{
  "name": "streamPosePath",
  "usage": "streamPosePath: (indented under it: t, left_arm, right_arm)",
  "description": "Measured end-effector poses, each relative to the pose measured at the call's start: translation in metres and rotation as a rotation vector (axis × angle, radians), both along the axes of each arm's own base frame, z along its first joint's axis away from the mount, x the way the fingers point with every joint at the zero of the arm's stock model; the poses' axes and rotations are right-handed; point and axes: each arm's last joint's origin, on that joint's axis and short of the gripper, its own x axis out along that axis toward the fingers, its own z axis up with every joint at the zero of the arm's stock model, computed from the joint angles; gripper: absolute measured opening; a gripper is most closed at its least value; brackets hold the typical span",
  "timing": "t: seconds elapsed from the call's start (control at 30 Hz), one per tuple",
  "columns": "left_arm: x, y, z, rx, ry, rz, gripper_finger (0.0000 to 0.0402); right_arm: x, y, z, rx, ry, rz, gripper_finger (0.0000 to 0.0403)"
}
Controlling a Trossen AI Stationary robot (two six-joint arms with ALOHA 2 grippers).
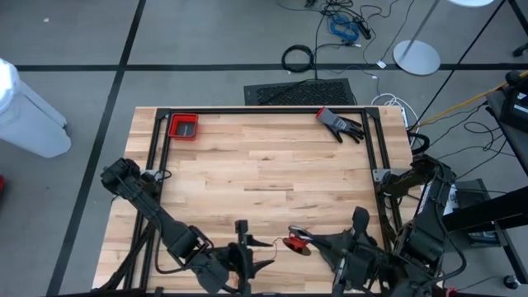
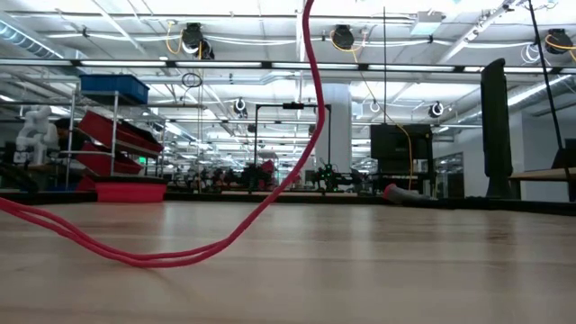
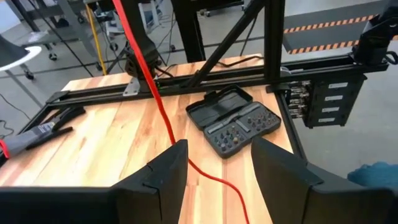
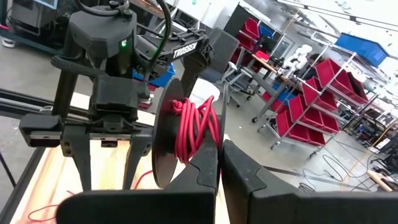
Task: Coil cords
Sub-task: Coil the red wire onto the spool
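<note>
Slack first: your left gripper [image 3: 214, 171] stands open around the thin red cord [image 3: 163, 118], gripping nothing; the right gripper [image 4: 221, 165] pinches the black cord-wound spool [image 4: 186, 127] near the table's front edge. Re-grip before winding.

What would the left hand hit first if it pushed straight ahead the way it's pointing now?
Probably the red cord, which runs between the open left hand's fingers. Past it lies the dark open tool case on the table, roughly in line, though depth is hard to judge.
</note>
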Motion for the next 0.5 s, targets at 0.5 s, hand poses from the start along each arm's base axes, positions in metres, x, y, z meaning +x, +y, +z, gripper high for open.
streamPosePath:
  t: [0.5]
  left_arm:
    - [0.0023,-0.0005,-0.0088,-0.034,0.054,-0.028,0.0185]
  right_arm:
    - [0.0000,0.0000,0.0001,0.001,-0.001,-0.001,0.0000]
